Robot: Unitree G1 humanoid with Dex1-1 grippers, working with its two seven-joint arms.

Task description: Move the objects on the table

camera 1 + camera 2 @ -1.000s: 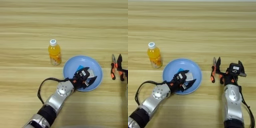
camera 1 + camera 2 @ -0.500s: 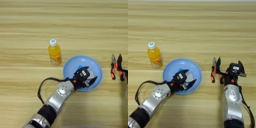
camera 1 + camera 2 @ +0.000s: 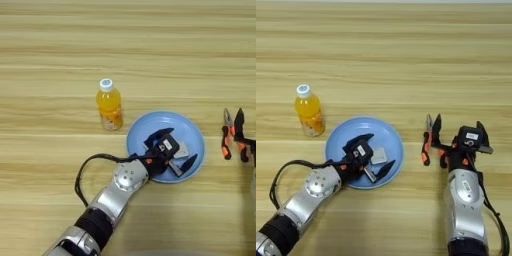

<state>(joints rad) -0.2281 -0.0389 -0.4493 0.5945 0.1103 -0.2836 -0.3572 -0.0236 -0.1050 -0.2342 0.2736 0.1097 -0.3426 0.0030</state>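
Left gripper [image 3: 171, 154] sits over the round light-blue plate [image 3: 186, 127], black fingers spread apart, straddling the small pale grey flat square block [image 3: 378, 155], which lies flat on the plate's right half. No grasp on the block evident.

Small clear bottle of orange drink with white cap [image 3: 109, 105] stands upright just beside the plate's far-left rim.

Right gripper [image 3: 432, 135] idle to the right of the plate, fingers parted, holding nothing.

Judgement: if releasing, lift straight up so the fingers clear the block without dragging it.
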